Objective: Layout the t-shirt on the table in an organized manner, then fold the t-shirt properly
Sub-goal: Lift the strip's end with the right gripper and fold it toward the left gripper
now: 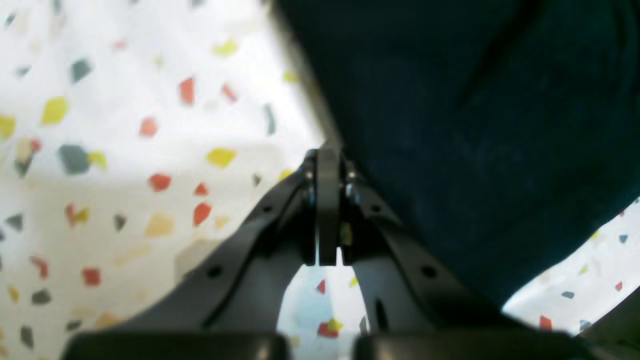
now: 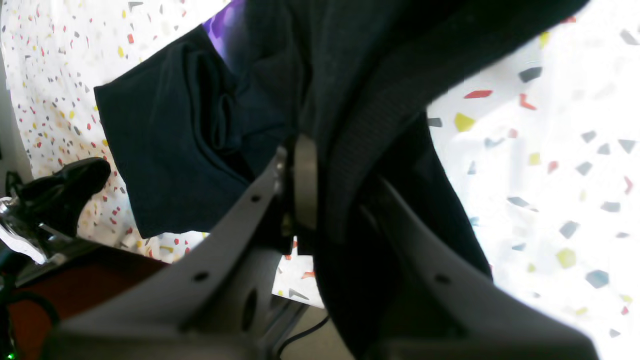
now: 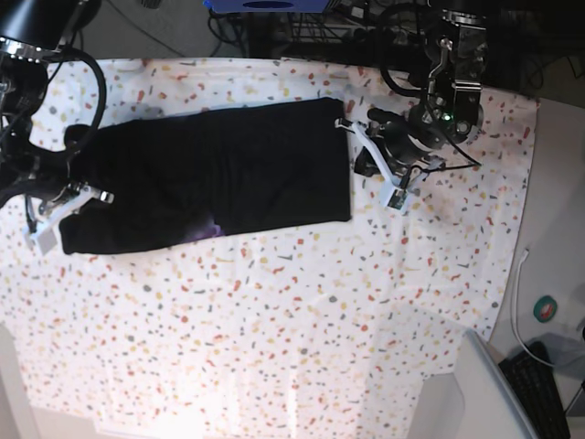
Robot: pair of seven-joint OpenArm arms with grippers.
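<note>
The black t-shirt point(image 3: 228, 174) lies stretched across the far half of the flecked table point(image 3: 320, 320), with a bit of purple print point(image 3: 206, 229) showing at its near edge. My right gripper point(image 3: 96, 195) is at the shirt's left end. The right wrist view shows that gripper point(image 2: 312, 145) shut on dark fabric point(image 2: 165, 150), with a ribbed band point(image 2: 380, 120) running past one finger. My left gripper point(image 3: 347, 123) is at the middle of the shirt's right edge. Up close it point(image 1: 327, 155) is shut, its tip touching the cloth's point(image 1: 475, 125) edge, and no fabric shows between the fingers.
The table's right edge point(image 3: 526, 183) runs close behind the left arm. Off the table at the near right are a grey panel point(image 3: 484, 393), a keyboard point(image 3: 539, 384) and a small round object point(image 3: 548, 308). Cables and stands crowd the back edge point(image 3: 302, 27).
</note>
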